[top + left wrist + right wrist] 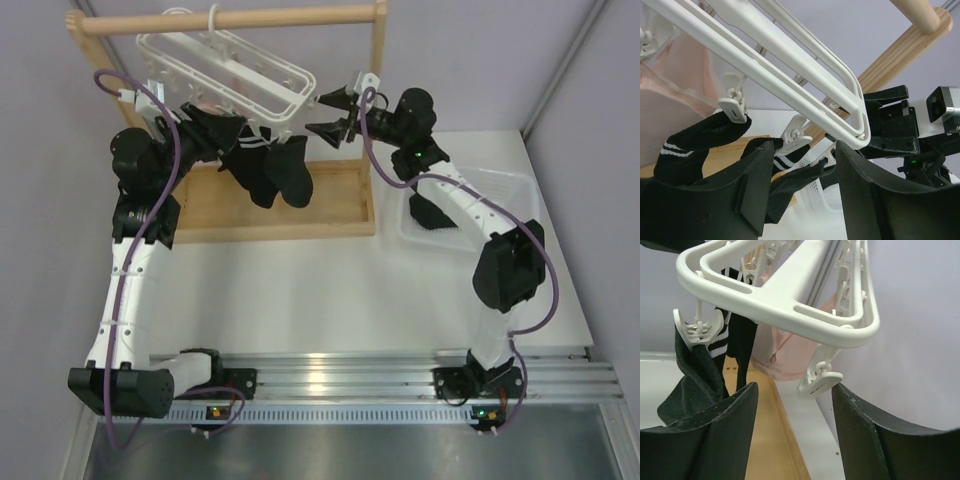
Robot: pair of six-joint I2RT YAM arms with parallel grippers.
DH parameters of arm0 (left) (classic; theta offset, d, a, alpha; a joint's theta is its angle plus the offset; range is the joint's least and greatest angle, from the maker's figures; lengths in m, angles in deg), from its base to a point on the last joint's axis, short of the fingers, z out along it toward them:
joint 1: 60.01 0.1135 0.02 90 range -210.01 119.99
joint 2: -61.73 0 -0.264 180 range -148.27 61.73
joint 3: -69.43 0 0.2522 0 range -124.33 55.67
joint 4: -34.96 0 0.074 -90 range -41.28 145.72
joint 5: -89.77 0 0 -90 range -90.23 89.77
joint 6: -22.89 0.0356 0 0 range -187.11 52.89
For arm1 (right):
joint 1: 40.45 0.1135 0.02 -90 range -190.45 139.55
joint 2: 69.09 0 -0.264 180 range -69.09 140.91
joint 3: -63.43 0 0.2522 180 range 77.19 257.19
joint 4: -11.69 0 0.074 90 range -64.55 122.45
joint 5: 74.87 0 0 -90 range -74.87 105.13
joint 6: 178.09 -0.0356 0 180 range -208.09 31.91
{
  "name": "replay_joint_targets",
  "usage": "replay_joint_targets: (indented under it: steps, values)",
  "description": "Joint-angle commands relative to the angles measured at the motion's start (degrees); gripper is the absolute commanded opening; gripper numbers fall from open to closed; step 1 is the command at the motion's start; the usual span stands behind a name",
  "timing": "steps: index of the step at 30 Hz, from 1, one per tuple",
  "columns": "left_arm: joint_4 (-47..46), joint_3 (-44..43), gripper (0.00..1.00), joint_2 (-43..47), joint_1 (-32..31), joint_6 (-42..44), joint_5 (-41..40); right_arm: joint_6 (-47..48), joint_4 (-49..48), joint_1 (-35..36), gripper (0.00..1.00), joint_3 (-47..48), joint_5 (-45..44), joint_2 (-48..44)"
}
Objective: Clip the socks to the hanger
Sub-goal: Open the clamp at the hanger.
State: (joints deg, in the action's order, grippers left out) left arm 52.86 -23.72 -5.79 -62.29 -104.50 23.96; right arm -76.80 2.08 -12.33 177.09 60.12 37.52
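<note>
The white hanger [225,65] hangs by its hook from the wooden rod. Black socks [270,170] dangle from clips under its near rail. In the left wrist view one sock [700,142] hangs from a clip at the left, a striped one [790,160] from the middle clip, and a third [800,180] droops beyond my fingers. My left gripper [802,150] is part open short of it, beside the middle of the hanger's near rail. My right gripper [794,387] is open under the hanger's right end, with an empty clip [820,382] at its right fingertip. The clipped socks [690,385] hang to its left.
A pale pink cloth [785,355] hangs inside the hanger. The wooden rack [280,215] has a tray base under the socks and a post [378,60] beside my right gripper [325,113]. A white basket [505,190] at the right holds a black sock [432,215].
</note>
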Motion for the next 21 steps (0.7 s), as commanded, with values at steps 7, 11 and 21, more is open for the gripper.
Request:
replay_joint_targets:
  steps: [7,11,21]
  values:
    - [-1.94,-0.15,0.57,1.61,0.44,-0.06,0.6,-4.51,-4.4,1.06,0.54,6.97,-1.66,3.6]
    - [-1.51,-0.06,0.56,2.05,0.44,-0.06,0.51,-6.45,-4.92,1.06,0.49,8.3,-2.54,4.31]
    - [-0.8,-0.85,0.53,3.28,1.14,-0.49,-0.62,-2.24,-1.06,0.8,0.0,2.94,-4.48,-1.22]
